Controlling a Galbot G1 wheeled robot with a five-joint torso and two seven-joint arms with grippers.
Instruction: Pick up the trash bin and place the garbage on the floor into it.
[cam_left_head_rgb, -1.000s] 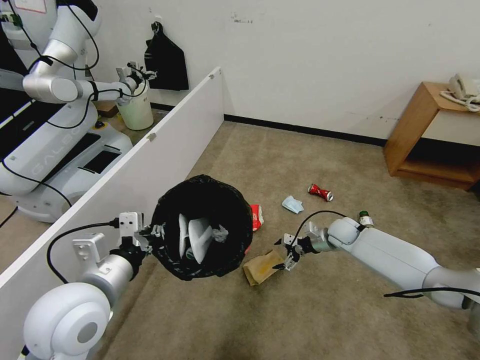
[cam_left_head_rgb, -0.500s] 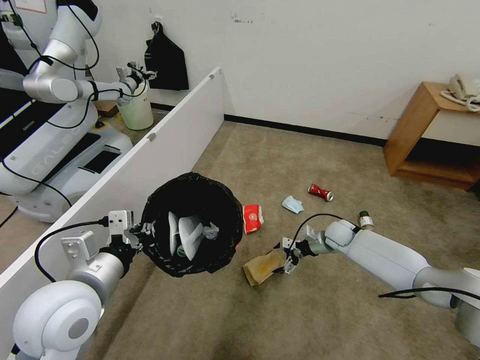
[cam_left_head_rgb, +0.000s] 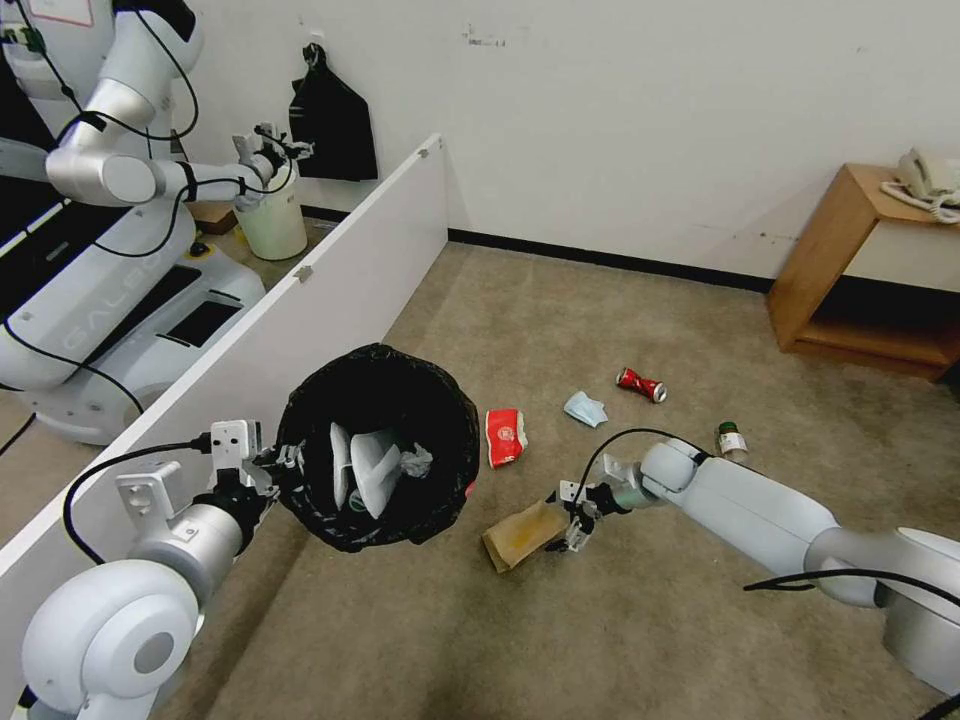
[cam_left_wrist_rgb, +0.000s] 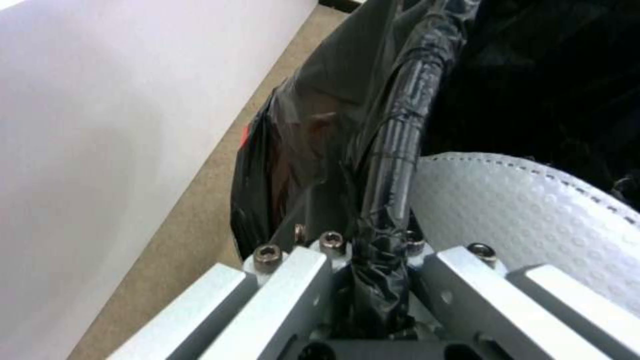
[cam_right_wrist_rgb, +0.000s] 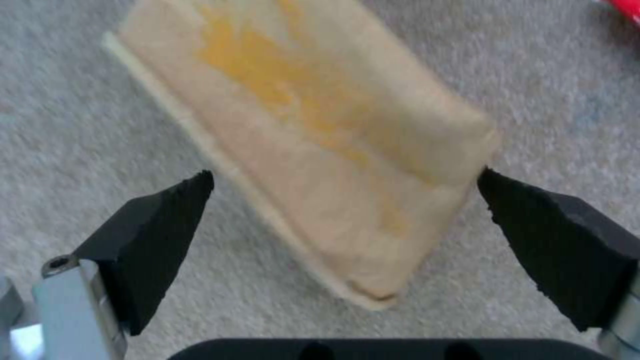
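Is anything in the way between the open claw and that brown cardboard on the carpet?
No. The right gripper is open, its black pads on either side of the cardboard piece, with bare floor around it.

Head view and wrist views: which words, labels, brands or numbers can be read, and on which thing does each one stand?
"GALBO": grey letters on the base of the other robot behind the white partition; the end is hidden.
Red carton: white print, too small to read.
Crushed red can: print unreadable.
Bottle: label unreadable.
Brown cardboard piece: no text.
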